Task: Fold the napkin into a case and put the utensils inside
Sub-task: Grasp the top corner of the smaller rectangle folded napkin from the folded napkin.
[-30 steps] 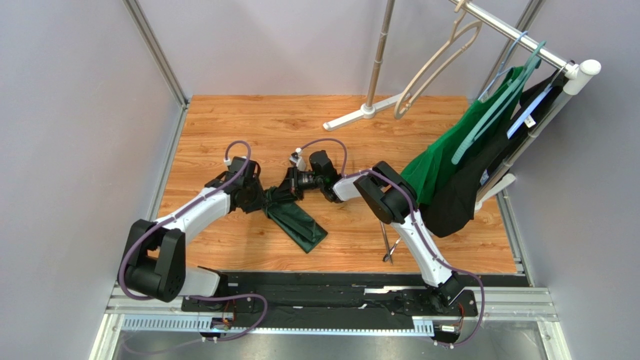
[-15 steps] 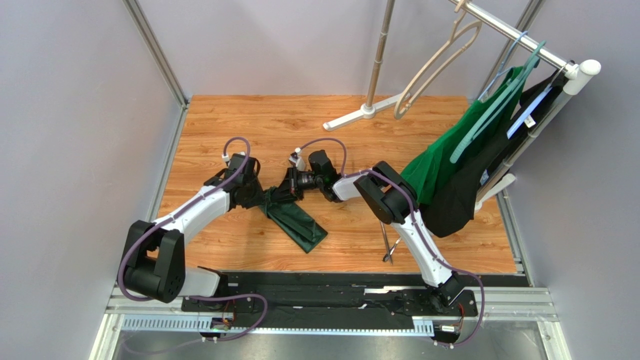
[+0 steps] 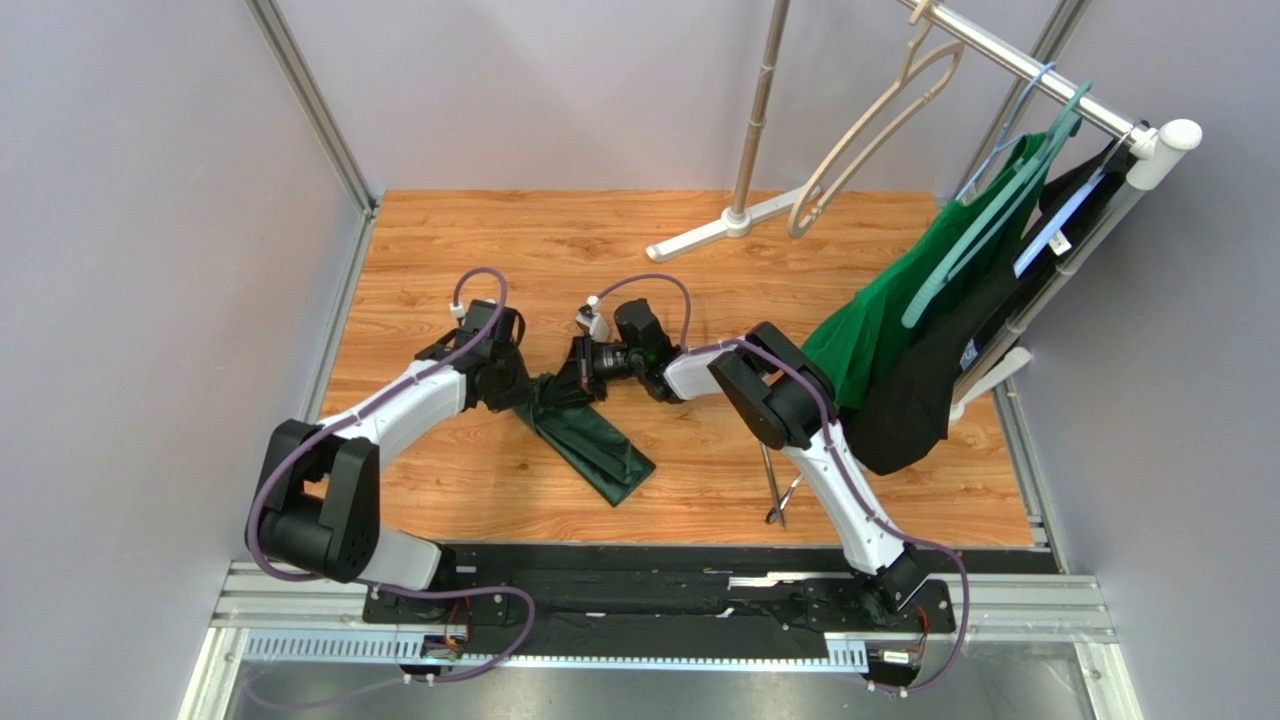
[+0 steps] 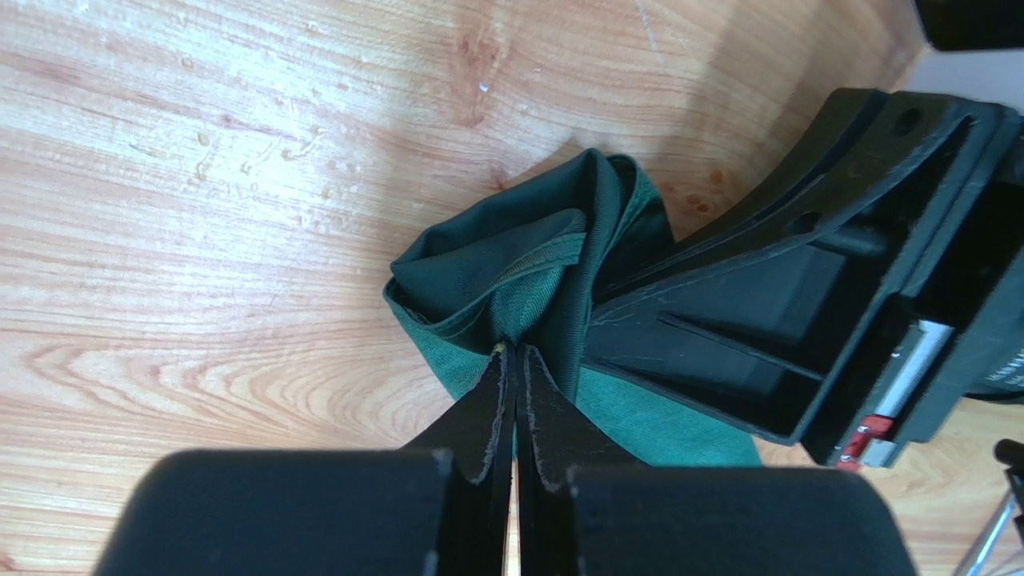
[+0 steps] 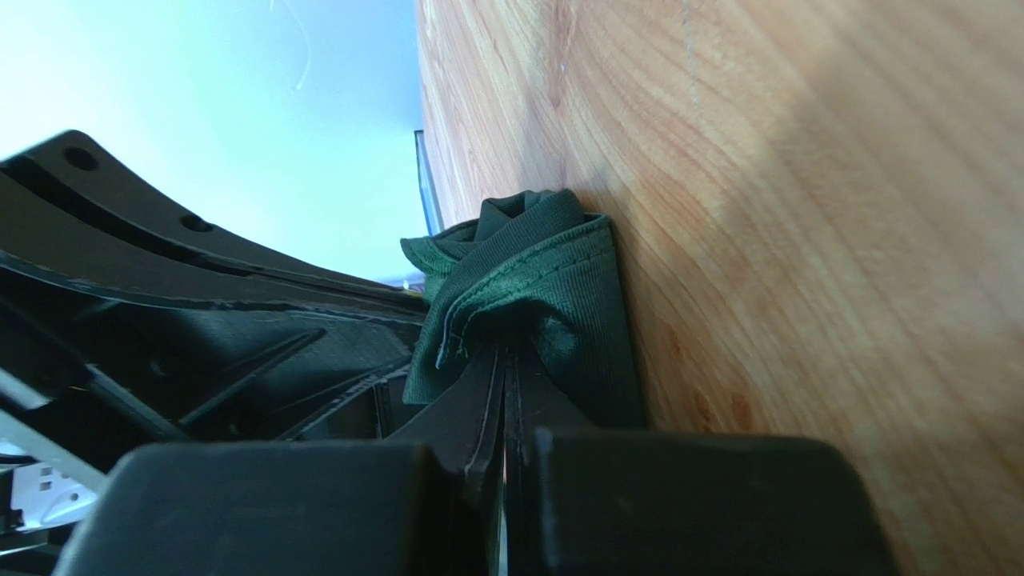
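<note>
Top external: the napkin lies near the middle of the table as a narrow dark strip. Its flat end points toward the near edge, and its far end is bunched up between the two arms. The left gripper and right gripper meet at that bunch, almost touching. The utensils lie well apart from it, by the near edge on the right, just beside the right arm. No case is formed yet, as I judge it.

Left wrist: the left gripper has its jaws clenched on a thin fold of the napkin, caught only at the very fingertips. Cloth balloons up in loose folds just beyond, and the right gripper's black body presses in from the right.

Right wrist: the right gripper is likewise clamped on a hemmed fold of the napkin, again just at the tips, with the table close alongside.

Risks, as I read them:
- Each hold is shallow, so a pull could slip the cloth free.
- I cannot tell how many layers either pinch holds. If one has caught several, spreading the arms may drag the whole bundle rather than open a fold.
- The grippers are crowded together, so a careless move could knock one against the other.
- Dragging could also undo the flat end.
</note>
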{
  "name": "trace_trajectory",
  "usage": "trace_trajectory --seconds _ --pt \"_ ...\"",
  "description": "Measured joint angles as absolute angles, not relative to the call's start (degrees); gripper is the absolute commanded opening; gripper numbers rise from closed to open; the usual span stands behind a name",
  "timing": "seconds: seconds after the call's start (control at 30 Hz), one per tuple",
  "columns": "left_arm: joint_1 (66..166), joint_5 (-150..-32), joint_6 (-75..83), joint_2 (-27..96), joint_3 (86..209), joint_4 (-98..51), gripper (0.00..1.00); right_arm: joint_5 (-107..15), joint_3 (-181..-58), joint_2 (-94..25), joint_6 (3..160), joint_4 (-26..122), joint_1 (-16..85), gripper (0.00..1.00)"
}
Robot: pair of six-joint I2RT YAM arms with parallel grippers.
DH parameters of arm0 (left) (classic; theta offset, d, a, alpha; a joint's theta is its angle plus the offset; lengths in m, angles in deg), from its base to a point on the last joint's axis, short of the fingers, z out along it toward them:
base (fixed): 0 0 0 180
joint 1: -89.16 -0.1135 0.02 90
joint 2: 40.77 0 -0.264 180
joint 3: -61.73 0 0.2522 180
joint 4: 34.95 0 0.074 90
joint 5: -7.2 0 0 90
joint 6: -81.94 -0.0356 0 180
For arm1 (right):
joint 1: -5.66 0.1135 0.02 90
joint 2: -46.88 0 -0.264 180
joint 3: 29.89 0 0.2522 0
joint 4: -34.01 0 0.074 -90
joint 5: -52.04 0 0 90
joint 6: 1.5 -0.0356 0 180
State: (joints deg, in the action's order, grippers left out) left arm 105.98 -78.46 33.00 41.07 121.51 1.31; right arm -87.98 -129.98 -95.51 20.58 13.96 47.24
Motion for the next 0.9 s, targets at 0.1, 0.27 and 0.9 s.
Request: trace_trajectory --seconds 0.1,0.27,0.9 --pt "106.0 -78.4 33.0 39.8 121.7 1.8 0.0 -88.0 -130.0 -95.1 22.3 15.2 47.4 0.0" --pt "106.0 -78.7 33.0 37.5 121.7 2.6 0.0 -88.2 -129.6 -93.9 25.2 17.5 48.3 0.0" --pt "105.5 -79.5 33.2 36.9 121.6 1.2 0.0 -91.6 -143.6 -98.8 28.1 25.7 49.6 0.0"
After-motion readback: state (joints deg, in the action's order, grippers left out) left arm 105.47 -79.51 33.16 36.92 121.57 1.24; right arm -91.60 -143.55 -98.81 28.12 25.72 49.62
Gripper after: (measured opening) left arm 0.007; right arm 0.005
